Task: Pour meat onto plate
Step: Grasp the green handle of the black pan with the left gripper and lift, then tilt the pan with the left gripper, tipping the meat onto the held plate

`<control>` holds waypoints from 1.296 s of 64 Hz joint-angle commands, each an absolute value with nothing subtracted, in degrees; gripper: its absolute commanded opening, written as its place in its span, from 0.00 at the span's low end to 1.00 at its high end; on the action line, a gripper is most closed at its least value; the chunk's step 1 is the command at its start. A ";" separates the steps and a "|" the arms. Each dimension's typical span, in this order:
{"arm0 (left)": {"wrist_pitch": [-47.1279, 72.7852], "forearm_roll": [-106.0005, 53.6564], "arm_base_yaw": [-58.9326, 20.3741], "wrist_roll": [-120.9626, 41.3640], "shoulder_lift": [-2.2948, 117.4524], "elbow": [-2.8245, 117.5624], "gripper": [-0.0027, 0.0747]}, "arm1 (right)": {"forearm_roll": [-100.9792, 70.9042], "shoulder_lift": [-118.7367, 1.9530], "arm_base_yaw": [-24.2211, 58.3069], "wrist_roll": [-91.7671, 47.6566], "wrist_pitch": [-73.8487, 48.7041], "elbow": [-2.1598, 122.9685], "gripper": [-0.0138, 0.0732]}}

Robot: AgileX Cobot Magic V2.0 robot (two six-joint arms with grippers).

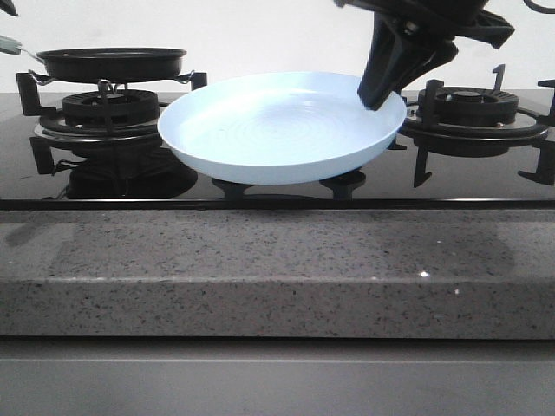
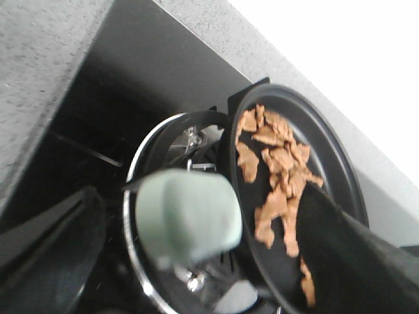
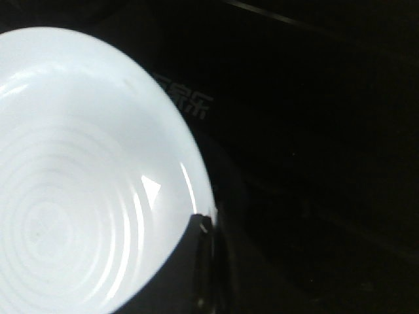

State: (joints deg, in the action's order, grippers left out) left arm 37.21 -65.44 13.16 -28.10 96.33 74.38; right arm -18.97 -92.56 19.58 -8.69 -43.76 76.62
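Grey speckled stone (image 1: 260,277) forms the front ledge of the counter, with a glossy black glass hob (image 1: 260,195) set behind it and a plain white wall (image 1: 260,35) at the back. On the left burner (image 1: 108,108) sits a black pan (image 1: 111,61), level on its grate; its pale green handle (image 1: 10,43) reaches off the left edge of the front view. The left wrist view shows that handle (image 2: 186,219) blurred and close, lying between the dark fingers (image 2: 357,255) of the left gripper (image 2: 196,261), but whether they press on it I cannot tell. The meat (image 2: 278,173) lies inside the pan (image 2: 340,176), a loose heap of orange-brown pieces spread across its floor. Toward the middle, the plate (image 1: 282,130) hangs tilted above the hob, clear of the glass, its ringed inside bare. The right gripper (image 1: 381,91) comes down from the top right and clamps the plate's right rim; in the right wrist view a finger (image 3: 203,261) overlaps the edge of the plate (image 3: 78,170). Further right stands a second burner (image 1: 473,108) with a black grate.
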 commanded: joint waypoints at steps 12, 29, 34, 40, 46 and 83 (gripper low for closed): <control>40.99 -79.98 13.13 -32.56 99.47 79.00 0.76 | -20.19 -89.76 19.49 -9.29 -40.98 78.13 0.08; 40.24 -81.72 13.24 -32.86 99.63 79.00 0.48 | -20.19 -89.76 19.49 -9.29 -40.97 78.13 0.08; 40.24 -82.01 13.24 -32.86 99.63 79.00 0.40 | -20.19 -89.76 19.49 -9.29 -40.97 78.13 0.08; 40.57 -82.01 13.24 -32.86 99.63 79.00 0.32 | -20.19 -89.76 19.49 -9.29 -40.97 78.13 0.08; 40.75 -82.13 13.24 -32.86 99.63 79.00 0.25 | -20.19 -89.76 19.49 -9.29 -40.97 78.13 0.08; 41.72 -82.98 13.24 -35.07 93.89 78.89 0.01 | -20.19 -89.76 19.49 -9.29 -40.91 78.13 0.08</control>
